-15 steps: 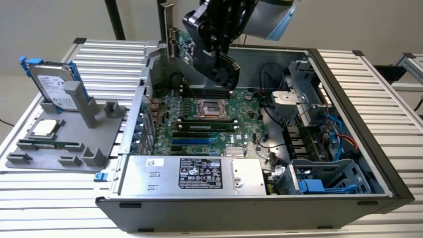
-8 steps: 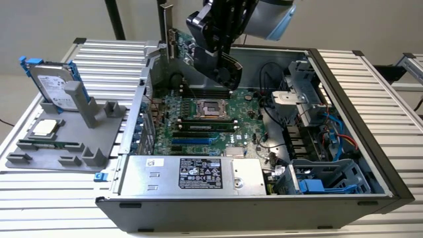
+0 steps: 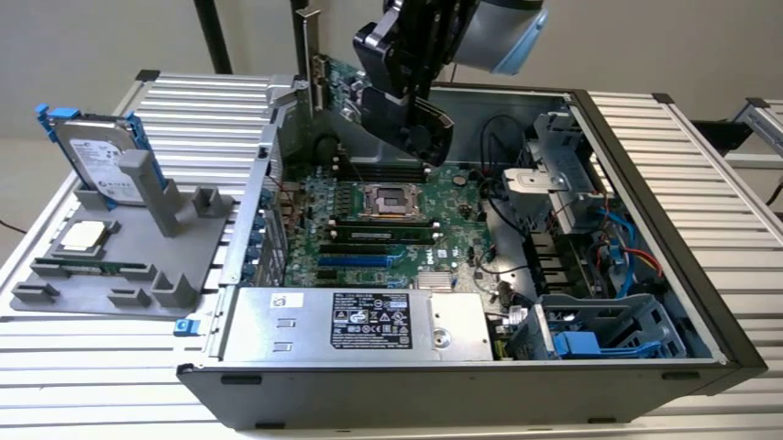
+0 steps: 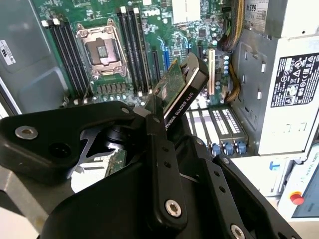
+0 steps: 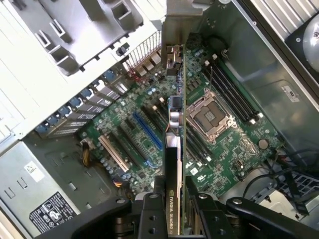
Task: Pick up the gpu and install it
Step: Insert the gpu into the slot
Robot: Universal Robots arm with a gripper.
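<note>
Green circuit board on one face and black on the other, the gpu (image 3: 333, 81) hung edge-down in the gripper (image 3: 410, 115). The jaws were clamped on its two flat faces. In the exterior view the card stood at about 12 o'clock from the CPU socket (image 3: 394, 199), above the motherboard (image 3: 367, 225) of the open computer case (image 3: 465, 394). It appeared not yet seated.

Handling, as judged:
- The card looked light, thin and stiff, so it should not sag in the grip.
- It is fragile. Exposed components and the contact edge should take no pressure.
- The smooth black face could slip under a weak grip.
- The best hold is across the flat faces near one end, as shown, leaving the contact edge free.

View differences:
- The exterior view gave the card's height over the board. At 9 o'clock from the case it also showed a grey tray (image 3: 73, 293) carrying a hard drive (image 3: 101, 151).
- The first wrist view looked along the card's top edge to the silver end bracket (image 5: 174, 20). It placed the card between the blue slot (image 5: 148, 130) and the socket.
- The second wrist view showed the green face and one black finger (image 4: 162, 159) lying along the card.
</note>
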